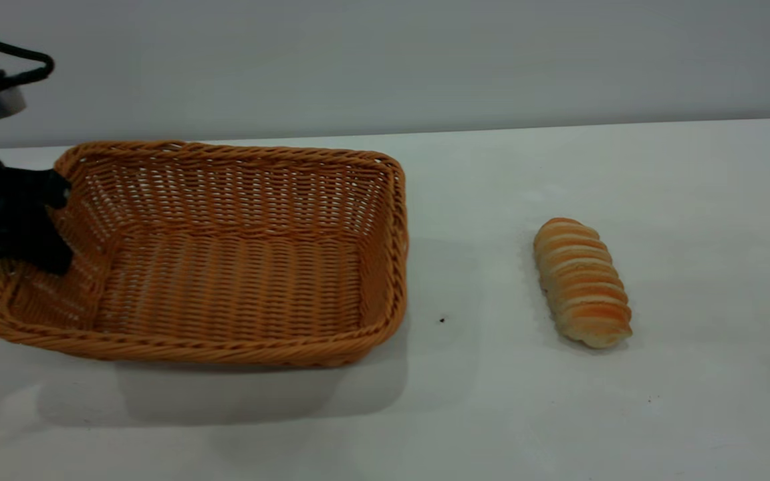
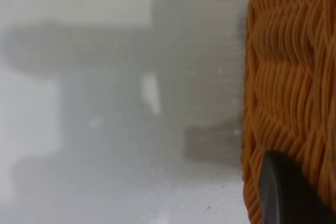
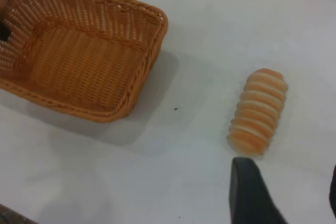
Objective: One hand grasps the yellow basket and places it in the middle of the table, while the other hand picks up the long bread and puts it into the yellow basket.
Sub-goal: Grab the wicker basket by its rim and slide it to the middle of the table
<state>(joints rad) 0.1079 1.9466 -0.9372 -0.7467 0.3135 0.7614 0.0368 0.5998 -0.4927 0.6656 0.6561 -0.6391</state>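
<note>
The yellow basket point(image 1: 224, 280) sits at the table's left, and its wide shadow in front suggests it is held slightly off the white table point(image 1: 492, 414). My left gripper point(image 1: 57, 224) is at the basket's left wall, shut on its rim. In the left wrist view one dark finger point(image 2: 289, 192) lies against the outer weave point(image 2: 289, 77). The long bread point(image 1: 582, 282) lies on the table to the right of the basket, apart from it. My right gripper point(image 3: 291, 198) is open and empty, hovering well short of the bread's near end point(image 3: 257, 111). It is out of the exterior view.
A small dark speck point(image 1: 442, 320) lies on the table between basket and bread. A grey wall runs behind the table's far edge point(image 1: 559, 127). The basket also shows in the right wrist view point(image 3: 79, 51).
</note>
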